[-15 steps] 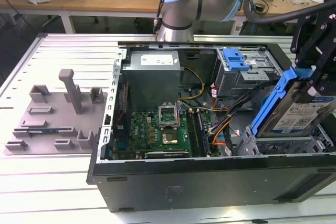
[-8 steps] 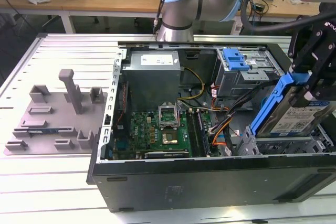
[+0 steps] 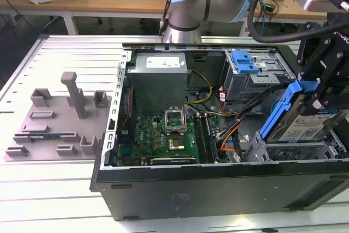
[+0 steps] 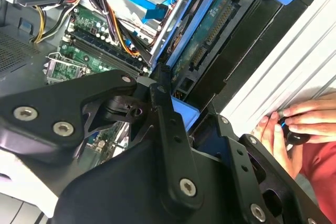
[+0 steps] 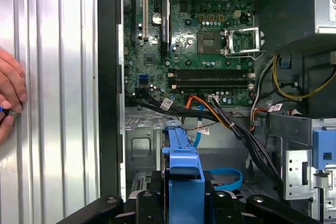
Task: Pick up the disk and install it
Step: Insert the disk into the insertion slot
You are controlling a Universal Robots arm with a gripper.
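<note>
The disk (image 3: 306, 123) is a silver drive with a white-and-blue label and bright blue rails. It hangs tilted, on edge, over the metal drive cage (image 3: 260, 148) at the exterior view's right end of the open computer case (image 3: 218, 181). My black gripper (image 3: 317, 97) is shut on its upper end. In the second wrist view the disk's green circuit-board underside (image 4: 210, 30) shows beyond the gripper's linkage (image 4: 173, 129). The first wrist view looks along the disk's blue rail (image 5: 181, 163), which sits between the fingers (image 5: 152, 199).
The motherboard (image 3: 163, 132), bundled cables (image 3: 229, 126) and a blue cable (image 5: 223, 178) lie inside the case. Another blue-handled bay (image 3: 244, 61) sits beside the power supply (image 3: 158, 75). A grey fixture plate (image 3: 57, 124) rests on the slatted table. A person's hand (image 4: 294, 124) rests on the table near the case.
</note>
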